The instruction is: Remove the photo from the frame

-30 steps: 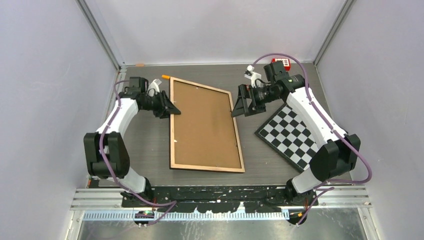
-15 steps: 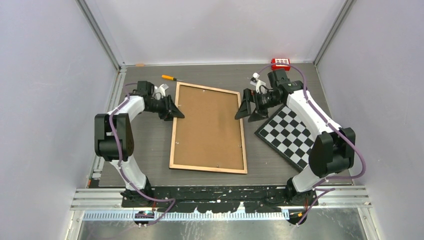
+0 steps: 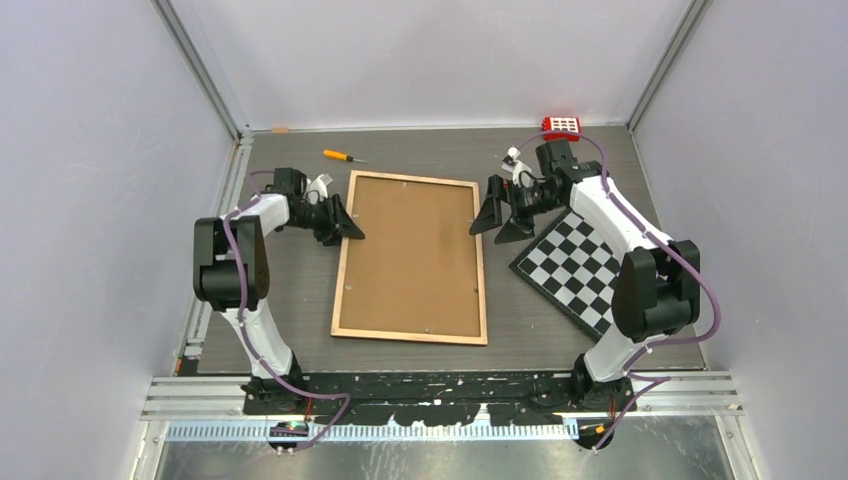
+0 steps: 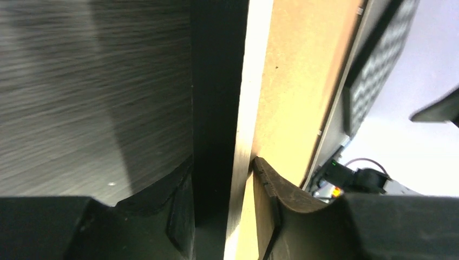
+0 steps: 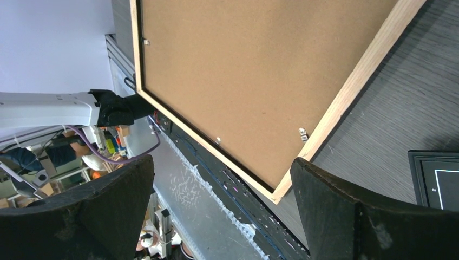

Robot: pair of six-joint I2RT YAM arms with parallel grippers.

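The frame (image 3: pixel 410 258) lies face down on the table, showing its brown backing board and pale wood rim. The photo is hidden under the board. My left gripper (image 3: pixel 345 226) is at the frame's left edge near its middle. In the left wrist view its fingers (image 4: pixel 270 200) clamp the black side and pale rim (image 4: pixel 241 162) between them. My right gripper (image 3: pixel 498 215) is open and empty, just off the frame's right edge near the far corner. The right wrist view shows the board (image 5: pixel 260 81) between its wide-spread fingers (image 5: pixel 346 216).
A black-and-white checkerboard (image 3: pixel 580 265) lies right of the frame, under the right arm. An orange-handled screwdriver (image 3: pixel 340 156) lies beyond the frame's far-left corner. A red block (image 3: pixel 562 125) sits at the back right. Grey walls close in the table.
The frame has turned a little and slid nearer, off the screwdriver, with the left gripper on its left edge. The right gripper has barely moved sideways, still by the frame's right edge.
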